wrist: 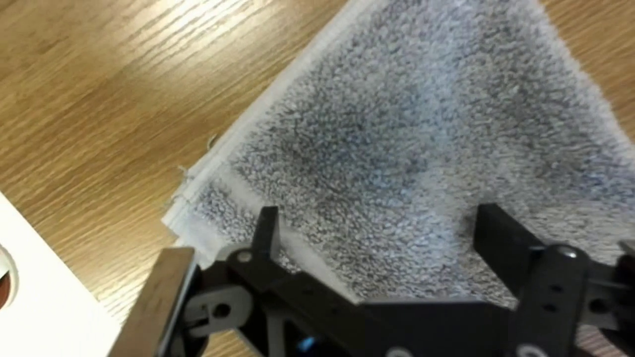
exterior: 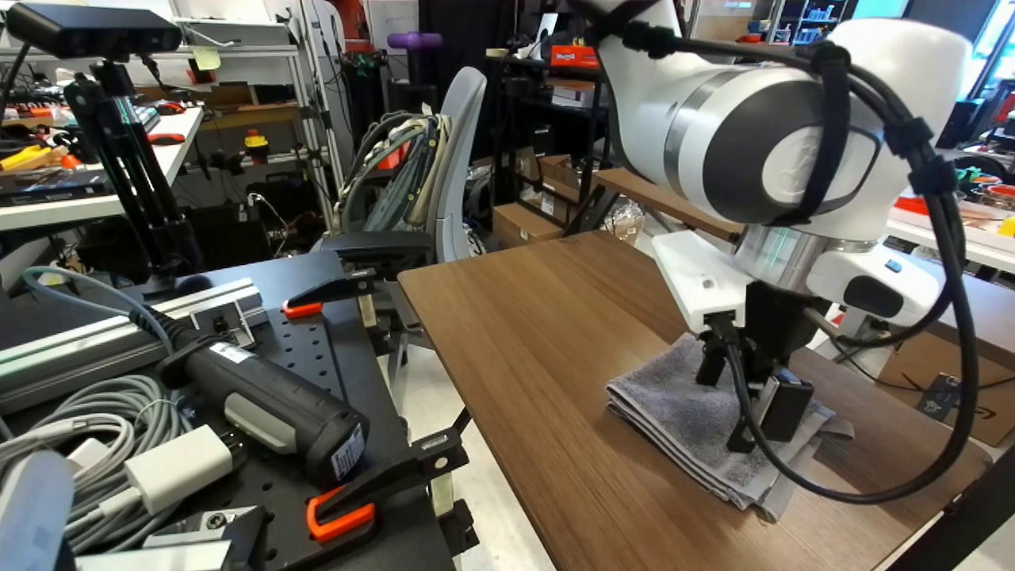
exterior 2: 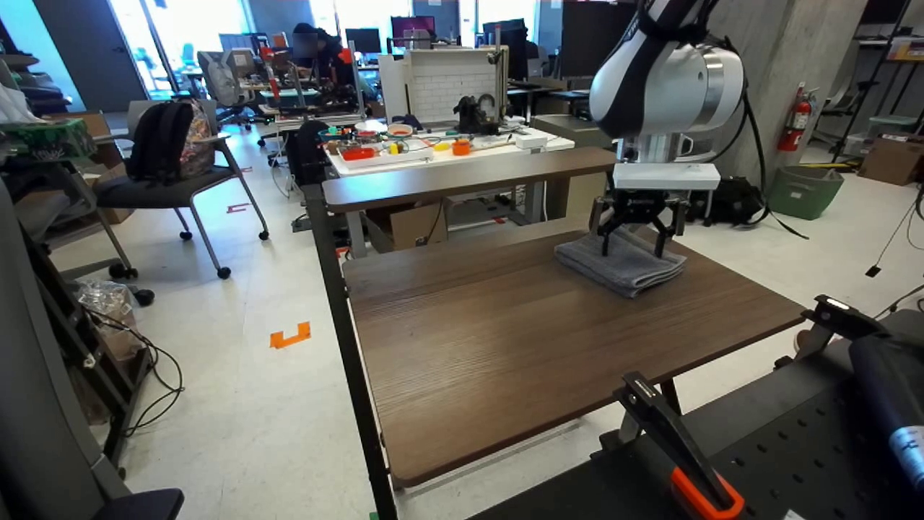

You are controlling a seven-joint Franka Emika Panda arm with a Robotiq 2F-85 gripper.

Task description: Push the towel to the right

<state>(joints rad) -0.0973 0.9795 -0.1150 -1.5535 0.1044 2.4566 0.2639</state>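
Note:
The towel is a grey folded cloth with layered, slightly rumpled edges. It lies flat on the brown table in both exterior views (exterior: 666,408) (exterior 2: 624,273) and fills much of the wrist view (wrist: 397,139). My gripper (exterior: 725,410) points down over the towel with its fingers spread wide; it also shows in an exterior view (exterior 2: 632,253) and in the wrist view (wrist: 379,207). Both fingertips are at or just above the towel's top surface, and I cannot tell whether they press on it. Nothing is held between the fingers. The gripper hides part of the towel.
The brown wooden table (exterior: 507,333) has its edge near the towel. A black perforated bench (exterior 2: 772,440) stands alongside, with orange-tipped clamps (exterior: 341,519), a black cylindrical tool (exterior: 270,396) and coiled cables (exterior: 119,420). A black cable (exterior: 963,341) loops down from the arm beside the towel.

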